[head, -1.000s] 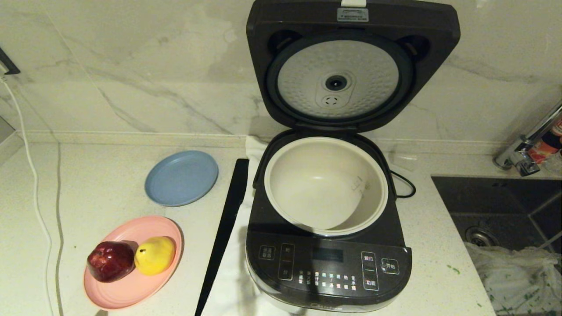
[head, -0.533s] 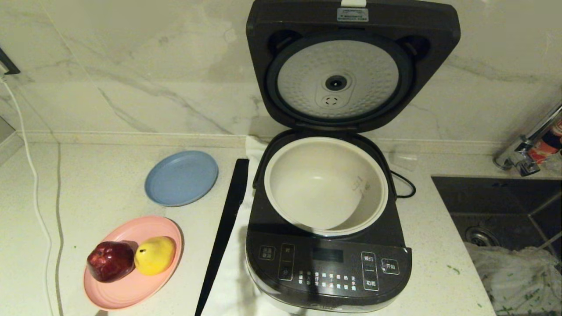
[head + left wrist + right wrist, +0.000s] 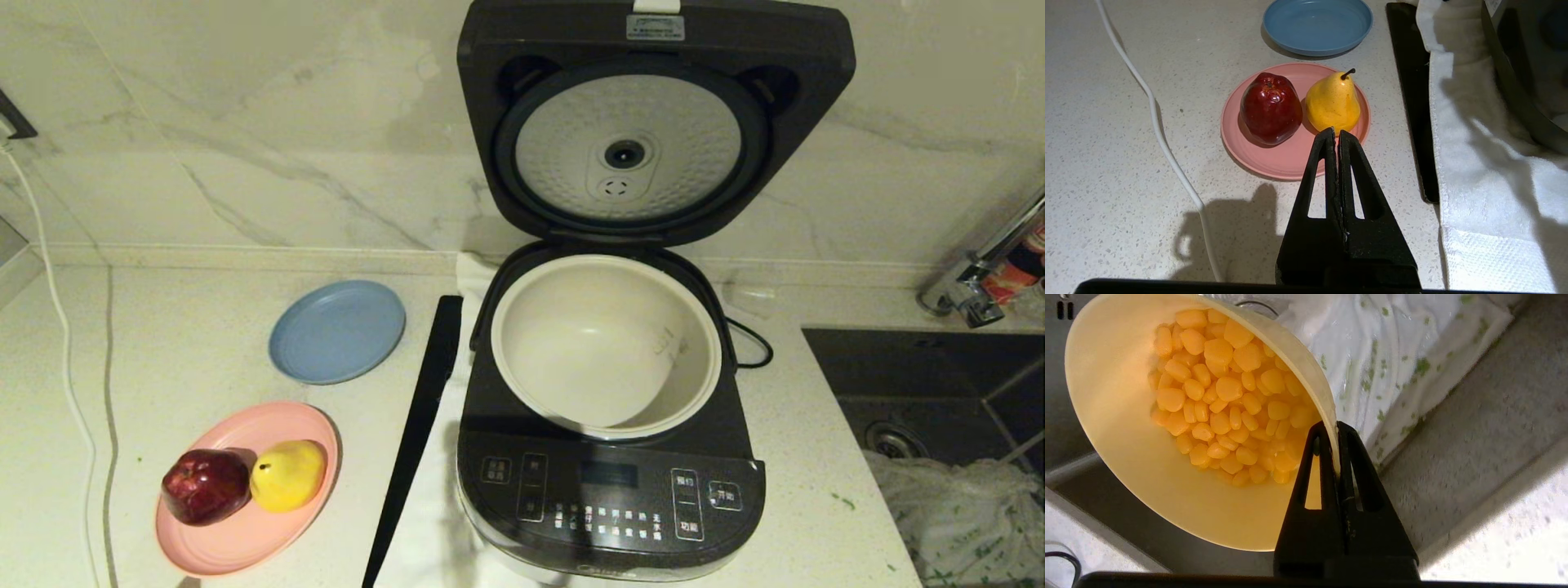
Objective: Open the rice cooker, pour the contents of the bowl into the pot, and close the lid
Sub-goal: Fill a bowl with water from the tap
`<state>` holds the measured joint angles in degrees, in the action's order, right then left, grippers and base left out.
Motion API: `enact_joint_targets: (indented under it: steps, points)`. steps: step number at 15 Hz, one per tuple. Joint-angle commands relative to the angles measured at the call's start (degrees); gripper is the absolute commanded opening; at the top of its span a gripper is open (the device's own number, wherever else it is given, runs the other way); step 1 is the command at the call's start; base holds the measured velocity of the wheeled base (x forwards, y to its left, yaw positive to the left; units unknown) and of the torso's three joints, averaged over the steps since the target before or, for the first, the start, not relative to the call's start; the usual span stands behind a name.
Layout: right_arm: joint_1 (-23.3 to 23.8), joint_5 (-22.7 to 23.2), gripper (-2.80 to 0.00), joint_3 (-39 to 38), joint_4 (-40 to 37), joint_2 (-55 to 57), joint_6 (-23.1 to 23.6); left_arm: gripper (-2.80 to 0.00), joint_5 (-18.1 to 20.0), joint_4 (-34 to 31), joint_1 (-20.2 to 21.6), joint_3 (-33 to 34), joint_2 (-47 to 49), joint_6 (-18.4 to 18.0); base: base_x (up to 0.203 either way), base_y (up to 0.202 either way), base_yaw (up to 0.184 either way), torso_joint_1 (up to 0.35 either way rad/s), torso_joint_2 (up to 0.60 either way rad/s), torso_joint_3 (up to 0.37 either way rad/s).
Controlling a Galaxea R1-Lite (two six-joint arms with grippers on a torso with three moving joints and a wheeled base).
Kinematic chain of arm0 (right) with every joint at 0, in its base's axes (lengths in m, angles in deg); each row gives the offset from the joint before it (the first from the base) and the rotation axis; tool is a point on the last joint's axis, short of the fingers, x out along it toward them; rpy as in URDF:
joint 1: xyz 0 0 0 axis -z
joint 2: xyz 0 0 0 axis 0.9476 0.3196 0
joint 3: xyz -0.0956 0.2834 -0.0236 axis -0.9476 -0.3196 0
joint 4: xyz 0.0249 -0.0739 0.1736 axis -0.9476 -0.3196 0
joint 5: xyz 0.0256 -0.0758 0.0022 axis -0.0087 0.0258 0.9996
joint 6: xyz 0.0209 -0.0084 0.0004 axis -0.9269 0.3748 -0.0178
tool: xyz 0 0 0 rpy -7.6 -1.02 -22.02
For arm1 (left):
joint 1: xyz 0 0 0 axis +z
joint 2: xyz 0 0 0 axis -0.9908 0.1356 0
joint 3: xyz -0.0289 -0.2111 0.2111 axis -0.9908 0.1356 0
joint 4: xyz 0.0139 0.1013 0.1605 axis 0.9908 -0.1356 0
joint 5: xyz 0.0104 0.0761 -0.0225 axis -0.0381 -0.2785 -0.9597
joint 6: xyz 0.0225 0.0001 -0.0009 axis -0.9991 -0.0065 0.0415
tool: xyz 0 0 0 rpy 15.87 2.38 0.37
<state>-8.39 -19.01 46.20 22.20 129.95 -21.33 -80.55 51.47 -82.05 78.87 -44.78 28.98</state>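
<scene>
On the table (image 3: 204, 327) nothing has changed over the last second: the rice cooker (image 3: 612, 490) stands with its lid (image 3: 653, 122) up and the pot (image 3: 606, 343) empty. Off to the right over the sink (image 3: 922, 367), the right gripper (image 3: 1337, 428) is clamped on the rim of the bowl (image 3: 1126, 457), the corn kernels (image 3: 1224, 400) inside; pouring comes next. The left gripper (image 3: 1336, 132), closed and empty, hangs near the pink plate (image 3: 1290, 155).

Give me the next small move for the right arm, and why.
Probably carry the bowl over to the open pot. The right gripper is shut on the bowl's rim, kernels still inside; the lid stands up and the pot looks empty.
</scene>
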Motion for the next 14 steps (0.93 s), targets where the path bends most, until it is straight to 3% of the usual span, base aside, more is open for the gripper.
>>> enact_joint_targets:
  steps: [1,14]
  points:
    - [-0.73,0.18,-2.8,2.08,-0.15,1.41,-0.32,-2.8,0.02,0.04,0.02,0.44,0.05,-0.03,0.0,0.0,0.0,0.0,0.0,0.0]
    - [-4.18,0.09,-2.8,13.87,-1.97,8.26,-5.6,-2.8,0.02,0.04,0.02,0.52,0.05,-0.03,0.0,0.0,0.0,0.0,0.0,0.0]
